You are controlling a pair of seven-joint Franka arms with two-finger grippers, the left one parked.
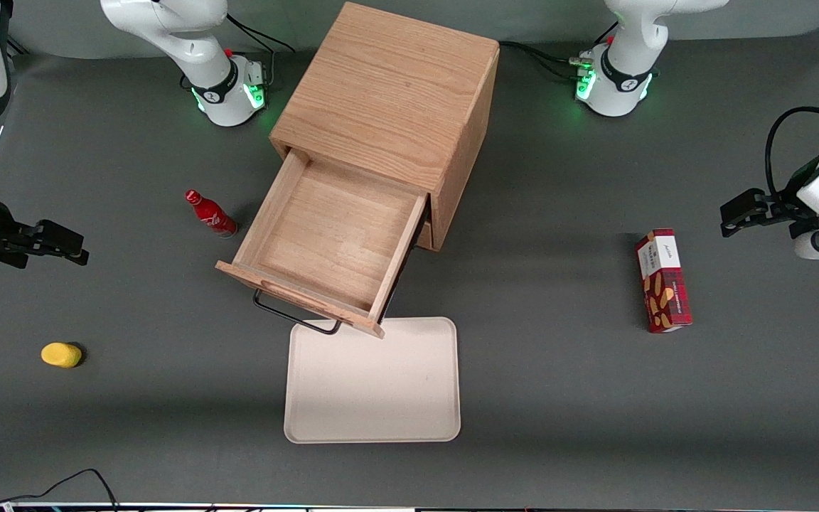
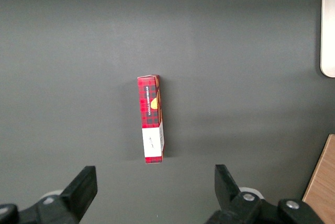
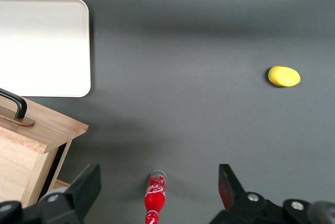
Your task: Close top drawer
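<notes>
Front view, nearest the camera: a cream tray point(image 1: 372, 380) lies flat on the desk point(image 1: 559, 398), and a yellow object point(image 1: 61, 355) sits toward the working arm's end. Next comes the top drawer point(image 1: 324, 245), pulled fully out of the wooden cabinet point(image 1: 392, 99), empty, its front panel and black wire handle point(image 1: 294, 316) overhanging the tray's edge. A red bottle point(image 1: 210, 213) stands just beside the drawer's side wall. The gripper point(image 1: 61, 245) hangs well apart from the drawer, at the working arm's end, jaws spread and holding nothing.

The step in hand looks like the approach. A clean close probably means bringing the jaws to the middle of the front panel and pushing straight along the drawer's slanted travel line. The arm should pass nearer the camera than the bottle, to avoid toppling it.
</notes>
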